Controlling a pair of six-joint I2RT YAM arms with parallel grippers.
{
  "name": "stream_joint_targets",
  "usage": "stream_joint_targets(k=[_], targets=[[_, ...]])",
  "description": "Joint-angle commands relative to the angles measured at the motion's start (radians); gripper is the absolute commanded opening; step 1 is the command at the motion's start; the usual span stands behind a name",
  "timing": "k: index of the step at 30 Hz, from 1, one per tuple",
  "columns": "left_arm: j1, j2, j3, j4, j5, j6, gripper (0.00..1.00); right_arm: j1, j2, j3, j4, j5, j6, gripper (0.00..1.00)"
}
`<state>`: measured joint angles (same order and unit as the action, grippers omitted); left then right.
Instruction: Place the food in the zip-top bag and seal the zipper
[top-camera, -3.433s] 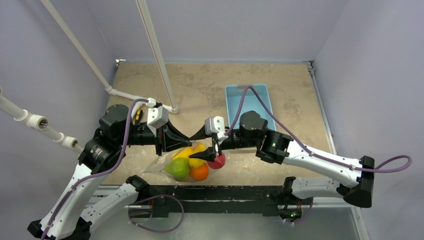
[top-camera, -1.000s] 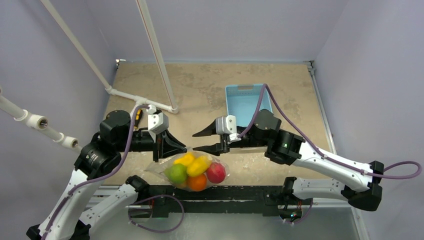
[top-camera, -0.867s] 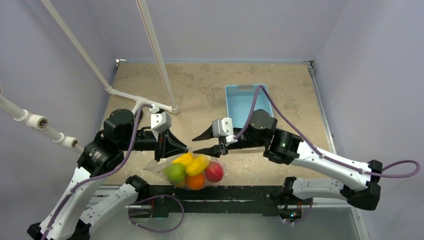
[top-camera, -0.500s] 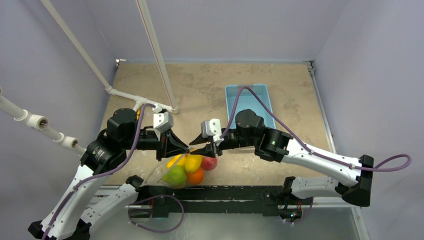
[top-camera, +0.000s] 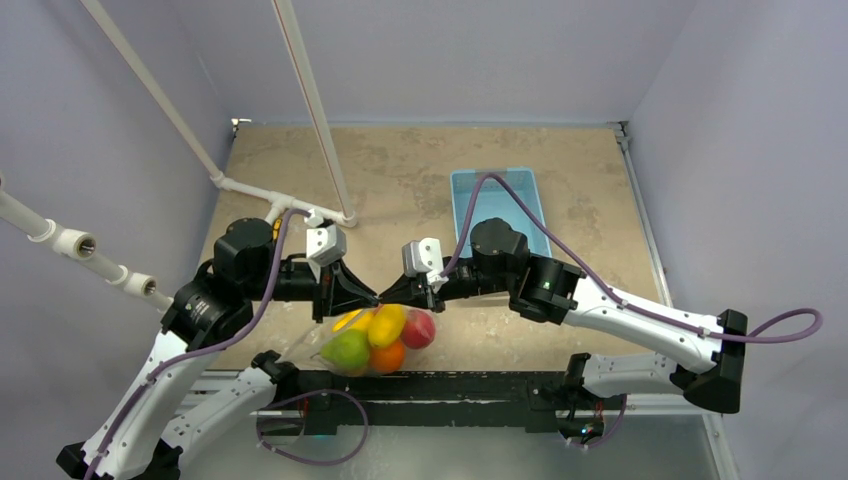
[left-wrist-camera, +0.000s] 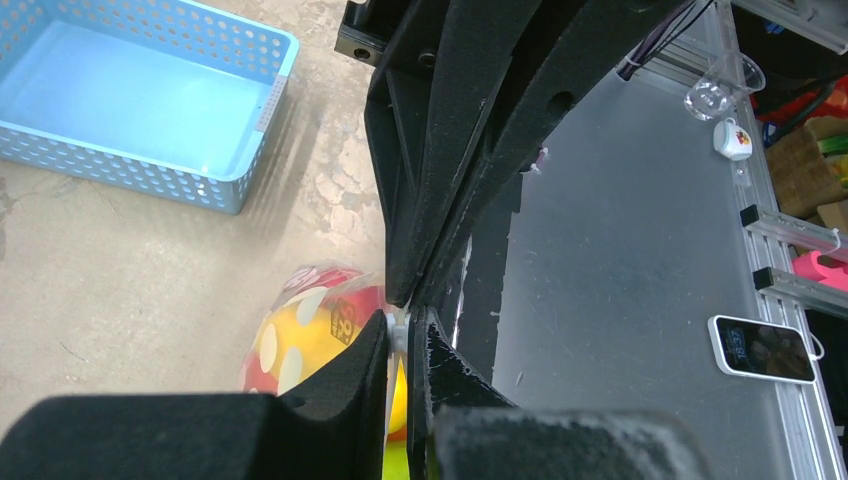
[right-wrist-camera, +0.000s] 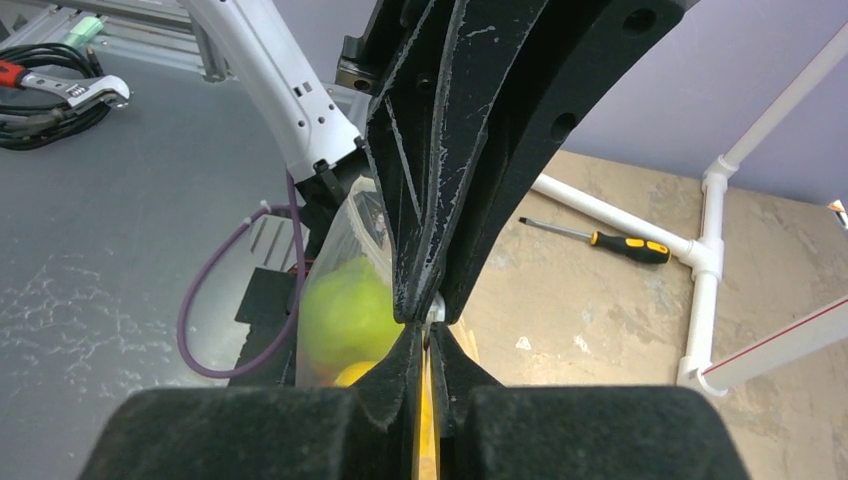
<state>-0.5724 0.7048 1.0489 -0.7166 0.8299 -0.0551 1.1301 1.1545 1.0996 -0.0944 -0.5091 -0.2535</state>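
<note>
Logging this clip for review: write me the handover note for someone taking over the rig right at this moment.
Left gripper: shut on the thin whitish zipper strip of the clear dotted zip-top bag.
Right gripper: shut on the same strip, tip to tip with the left.
Glossy red, orange, yellow and green toy fruits: inside the bag.
Done: loading.
Left: confirm the strip is pressed closed along its length, not visible here, then release.
</note>
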Motion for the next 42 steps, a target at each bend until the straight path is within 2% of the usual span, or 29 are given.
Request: stream_joint_targets(k=[1,6,12,21,28,33,37,40,42], targets=[[-0.003,-0.008,0.003,0.054,0.023,0.017,0.00,-0.003,0.005,0.008,0.039,-0.005,-0.007,0.02],[-0.003,-0.015,-0.005,0.052,0.018,0.010,0.00,-0.003,0.003,-0.013,0.066,0.018,-0.004,0.00],[-0.002,-0.029,-0.024,0.042,-0.025,-0.012,0.00,-0.005,-0.016,-0.048,0.090,0.163,0.040,0.00],[-0.003,-0.064,-0.032,-0.040,-0.210,-0.077,0.00,-0.007,-0.014,-0.093,0.122,0.396,0.096,0.00],[-0.001,-0.070,-0.039,-0.106,-0.260,-0.094,0.00,-0.008,0.005,-0.104,0.128,0.538,0.117,0.00],[-0.003,-0.071,-0.051,-0.112,-0.259,-0.097,0.00,-0.008,-0.009,-0.104,0.132,0.548,0.116,0.00],[-0.002,-0.060,-0.054,-0.090,-0.252,-0.088,0.00,-0.007,-0.057,-0.104,0.143,0.445,0.075,0.00],[-0.002,-0.042,-0.051,-0.078,-0.230,-0.078,0.00,-0.007,-0.082,-0.091,0.111,0.381,0.038,0.34],[-0.002,-0.036,-0.048,-0.072,-0.222,-0.072,0.00,-0.007,-0.091,-0.071,0.078,0.341,0.012,0.44]])
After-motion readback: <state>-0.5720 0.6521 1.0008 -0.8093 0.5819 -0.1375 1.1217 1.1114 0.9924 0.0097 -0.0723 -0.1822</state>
